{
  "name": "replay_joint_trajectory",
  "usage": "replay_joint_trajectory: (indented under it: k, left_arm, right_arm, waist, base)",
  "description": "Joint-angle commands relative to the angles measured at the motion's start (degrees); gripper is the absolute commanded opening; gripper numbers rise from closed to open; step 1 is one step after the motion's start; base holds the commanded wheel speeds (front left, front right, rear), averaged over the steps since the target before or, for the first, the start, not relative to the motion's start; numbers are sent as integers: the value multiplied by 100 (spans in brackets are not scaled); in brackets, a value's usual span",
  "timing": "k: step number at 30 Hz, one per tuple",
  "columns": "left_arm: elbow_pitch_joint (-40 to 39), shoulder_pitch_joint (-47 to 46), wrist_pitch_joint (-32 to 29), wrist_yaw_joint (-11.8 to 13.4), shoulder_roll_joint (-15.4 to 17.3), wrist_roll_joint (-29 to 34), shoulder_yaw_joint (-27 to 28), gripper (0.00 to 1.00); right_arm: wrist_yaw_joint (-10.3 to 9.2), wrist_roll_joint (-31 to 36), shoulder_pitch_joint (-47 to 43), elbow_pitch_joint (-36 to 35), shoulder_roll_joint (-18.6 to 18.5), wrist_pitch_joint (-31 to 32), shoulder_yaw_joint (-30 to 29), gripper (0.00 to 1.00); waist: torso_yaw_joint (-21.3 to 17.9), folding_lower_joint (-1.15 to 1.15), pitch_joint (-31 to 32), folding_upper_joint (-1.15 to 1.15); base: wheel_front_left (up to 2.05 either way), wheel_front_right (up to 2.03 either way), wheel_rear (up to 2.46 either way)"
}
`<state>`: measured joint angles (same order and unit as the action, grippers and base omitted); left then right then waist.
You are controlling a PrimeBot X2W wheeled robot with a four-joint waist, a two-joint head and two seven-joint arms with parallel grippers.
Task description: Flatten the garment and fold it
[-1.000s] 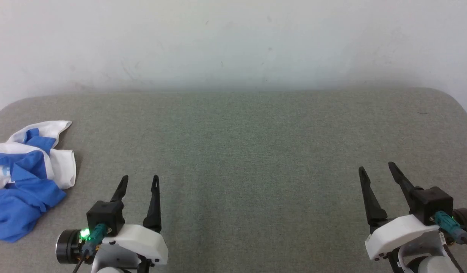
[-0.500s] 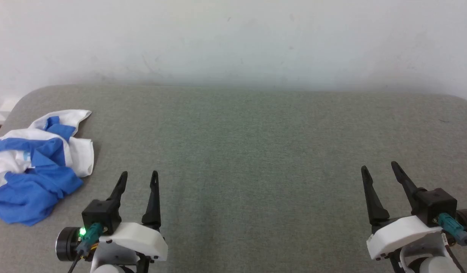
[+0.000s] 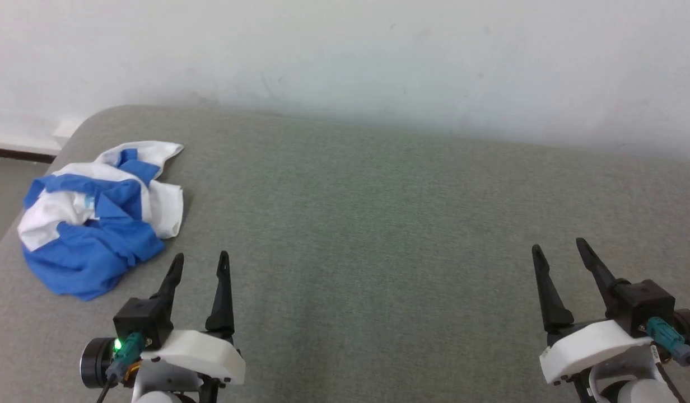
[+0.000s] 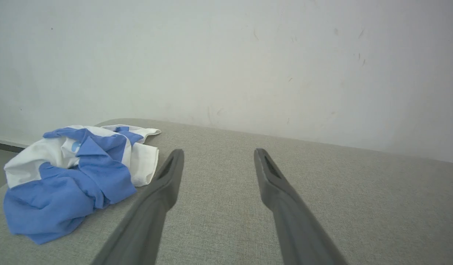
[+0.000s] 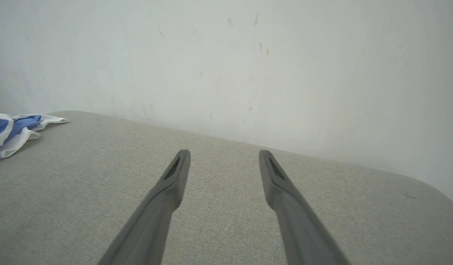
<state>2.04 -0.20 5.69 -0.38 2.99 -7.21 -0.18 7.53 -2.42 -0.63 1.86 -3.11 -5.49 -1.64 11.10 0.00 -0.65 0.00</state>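
Observation:
The garment (image 3: 98, 215) lies crumpled in a heap of white and royal-blue cloth at the far left of the grey table, with a bit of light-blue print showing among the folds. In the left wrist view the garment (image 4: 74, 173) sits left of the fingers. My left gripper (image 3: 200, 258) is open and empty, a short way to the right of and nearer than the heap. My right gripper (image 3: 556, 246) is open and empty at the lower right, far from the cloth. The right wrist view catches the garment's edge (image 5: 13, 130) at far left.
The grey fabric-covered table (image 3: 378, 224) has rounded corners and stands against a pale wall (image 3: 345, 50). Beyond the table's left edge lies the floor (image 3: 3, 184) with a dark baseboard. The heap lies close to that left edge.
The camera has turned left, so the whole picture shifted right and the garment came fully into view. Both grippers stay open in about the same places.

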Motion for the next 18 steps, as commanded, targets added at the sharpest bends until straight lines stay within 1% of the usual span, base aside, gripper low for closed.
replay_joint_trajectory:
  k: [1, 18]
  left_arm:
    - [45, -77, 84, 20, -5, -76, 19, 100]
    - [127, -32, 288, 37, -7, -257, 115, 100]
  right_arm:
    - [-2, -34, 33, 34, 10, -59, 6, 100]
    - [-2, -22, 42, 22, 14, -223, 73, 100]
  waist:
    - [180, 0, 7, 0]
    - [1007, 0, -55, 0]
  base:
    - [0, 0, 0]
    - [0, 0, 0]
